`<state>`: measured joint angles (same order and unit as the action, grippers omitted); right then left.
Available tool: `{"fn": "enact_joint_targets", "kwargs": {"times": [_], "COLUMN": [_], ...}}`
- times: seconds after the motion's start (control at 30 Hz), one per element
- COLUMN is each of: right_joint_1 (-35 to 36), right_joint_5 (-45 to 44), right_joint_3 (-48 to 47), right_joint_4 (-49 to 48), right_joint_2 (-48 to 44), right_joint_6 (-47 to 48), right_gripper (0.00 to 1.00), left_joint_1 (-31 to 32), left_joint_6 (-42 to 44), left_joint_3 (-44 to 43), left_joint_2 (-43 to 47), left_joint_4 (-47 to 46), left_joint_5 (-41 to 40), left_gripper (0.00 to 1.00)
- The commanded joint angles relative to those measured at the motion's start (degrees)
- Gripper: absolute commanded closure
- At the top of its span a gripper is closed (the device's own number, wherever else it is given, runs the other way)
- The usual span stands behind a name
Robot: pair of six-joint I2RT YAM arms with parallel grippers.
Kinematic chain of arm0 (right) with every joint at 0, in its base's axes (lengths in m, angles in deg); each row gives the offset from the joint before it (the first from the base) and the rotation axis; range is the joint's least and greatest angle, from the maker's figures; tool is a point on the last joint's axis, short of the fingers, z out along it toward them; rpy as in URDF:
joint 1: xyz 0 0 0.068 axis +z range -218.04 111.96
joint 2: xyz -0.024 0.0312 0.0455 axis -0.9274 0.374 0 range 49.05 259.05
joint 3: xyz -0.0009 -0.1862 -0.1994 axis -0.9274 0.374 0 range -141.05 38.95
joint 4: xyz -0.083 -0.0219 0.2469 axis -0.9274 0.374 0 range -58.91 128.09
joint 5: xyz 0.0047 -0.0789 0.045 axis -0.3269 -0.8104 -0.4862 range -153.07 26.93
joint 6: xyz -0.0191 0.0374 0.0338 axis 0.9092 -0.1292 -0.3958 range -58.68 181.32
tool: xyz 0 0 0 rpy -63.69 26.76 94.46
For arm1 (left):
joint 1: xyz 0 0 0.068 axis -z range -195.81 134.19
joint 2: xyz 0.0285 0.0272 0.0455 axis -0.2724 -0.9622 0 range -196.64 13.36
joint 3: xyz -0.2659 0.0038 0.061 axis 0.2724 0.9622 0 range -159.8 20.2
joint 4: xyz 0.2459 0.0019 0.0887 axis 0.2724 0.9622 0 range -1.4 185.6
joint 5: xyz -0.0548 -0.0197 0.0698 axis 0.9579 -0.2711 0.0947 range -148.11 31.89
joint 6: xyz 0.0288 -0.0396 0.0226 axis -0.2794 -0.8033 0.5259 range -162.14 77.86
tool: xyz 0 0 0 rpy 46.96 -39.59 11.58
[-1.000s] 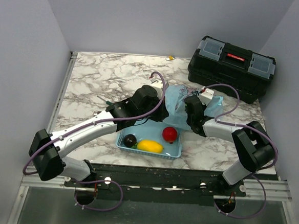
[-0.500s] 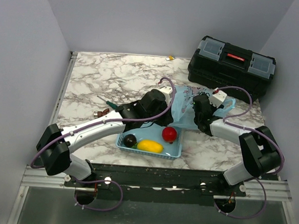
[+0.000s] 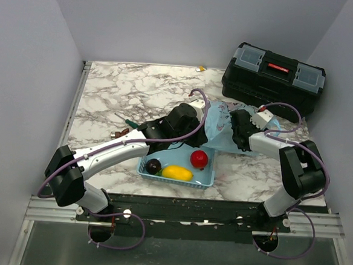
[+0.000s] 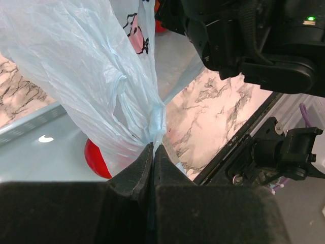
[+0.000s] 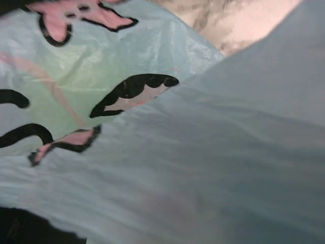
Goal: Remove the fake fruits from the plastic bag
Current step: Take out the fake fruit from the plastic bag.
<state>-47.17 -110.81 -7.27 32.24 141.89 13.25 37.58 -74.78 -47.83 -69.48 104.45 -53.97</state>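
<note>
Step in hand, as judged: the bag (image 3: 216, 124) is being gathered and spread between both arms so that fruit can be tipped out. The bag is found between the two claws, just behind the basket (image 3: 185, 182) on the table (image 3: 125, 92).

- The left claw (image 4: 153, 150) is clamped tight on a twisted pinch of film.
- The right claw (image 3: 232, 131) is pressed against the bag's far side. Its grip cannot be told, as the wrist view is filled by film.
- In the basket a yellow fruit (image 3: 177, 172), a red apple (image 3: 200, 159) and a dark plum (image 3: 154, 165) are noted.

Next move, as judged: the mouth is to be opened, or the bag upended over the basket, without the thin film being torn.
</note>
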Motion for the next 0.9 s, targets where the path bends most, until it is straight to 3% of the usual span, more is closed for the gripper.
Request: {"fn": "enact_joint_targets", "kwargs": {"times": [0.0,0.2,0.37,0.87], "right_joint_1": [-0.9,-0.9,-0.9,-0.8], "right_joint_5": [2.5,4.5,5.5,18.9], "right_joint_3": [-2.1,-1.7,-3.6,2.4], "right_joint_4": [9.1,8.3,8.1,0.2], "right_joint_2": [3.0,3.1,5.1,-7.4], "right_joint_6": [-2.6,-1.3,0.9,10.4], "right_gripper": [0.16,0.17,0.24,0.83], "left_joint_1": [0.4,0.4,0.5,0.5], "left_joint_6": [-0.4,-1.1,-1.4,-0.1], "left_joint_3": [-1.6,-0.4,-0.8,-2.4], "left_joint_2": [0.1,0.8,0.4,-0.4], "left_joint_4": [0.7,-0.1,0.5,2.6], "left_joint_5": [1.4,1.1,2.1,-0.1], "left_gripper": [1.0,1.0,1.0,1.0]}}
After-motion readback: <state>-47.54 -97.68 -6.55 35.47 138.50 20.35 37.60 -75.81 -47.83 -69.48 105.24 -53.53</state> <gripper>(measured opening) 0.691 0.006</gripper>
